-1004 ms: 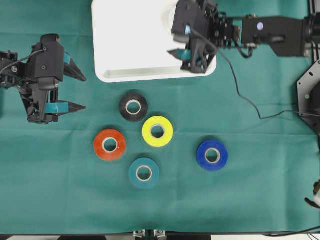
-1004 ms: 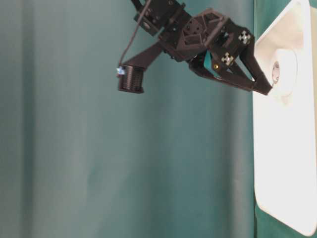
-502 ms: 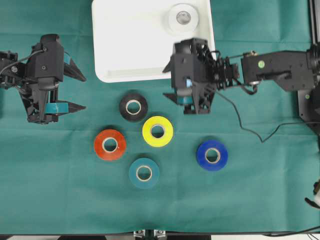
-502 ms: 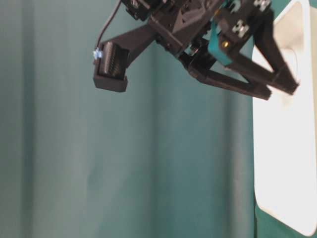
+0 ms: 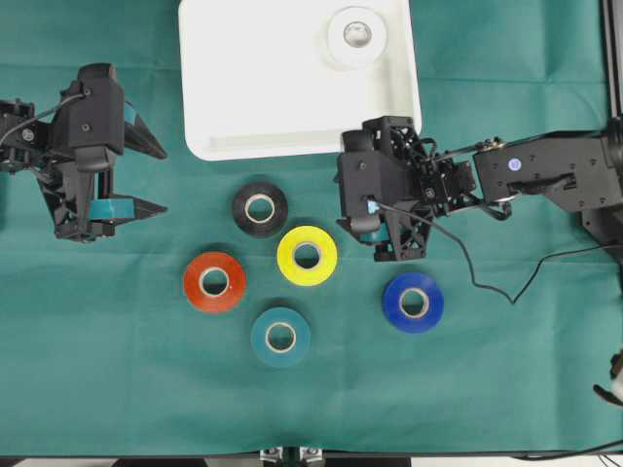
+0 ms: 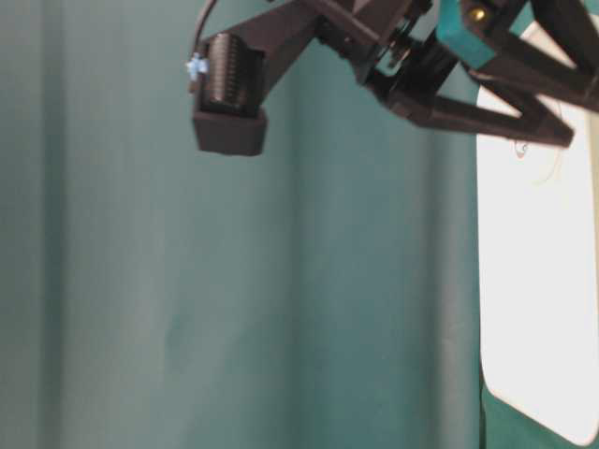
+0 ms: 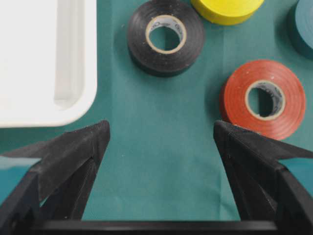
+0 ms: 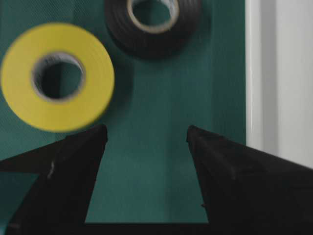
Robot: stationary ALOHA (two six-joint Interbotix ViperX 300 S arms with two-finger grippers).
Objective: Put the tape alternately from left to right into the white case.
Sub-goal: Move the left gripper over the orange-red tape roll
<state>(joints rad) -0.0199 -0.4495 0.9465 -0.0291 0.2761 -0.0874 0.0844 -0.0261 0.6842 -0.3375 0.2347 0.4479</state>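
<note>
One roll in the tray, five on the cloth, both grippers empty.

White roll (image 5: 356,34) flat in the upper right corner of the white tray (image 5: 253,97) at top centre. Right gripper (image 5: 358,232) spread wide, holding nothing, over the green cloth (image 5: 506,370) just below the tray's lower right corner; yellow roll (image 5: 307,256) just to its lower left, blue roll (image 5: 413,303) just to its lower right, black roll (image 5: 260,208) farther left. Left gripper (image 5: 156,180) at mid left, likewise spread and empty, fingertips pointing right toward the black roll, well short of it; orange-red roll (image 5: 214,282) to its lower right, teal roll (image 5: 280,337) lower still.
</note>
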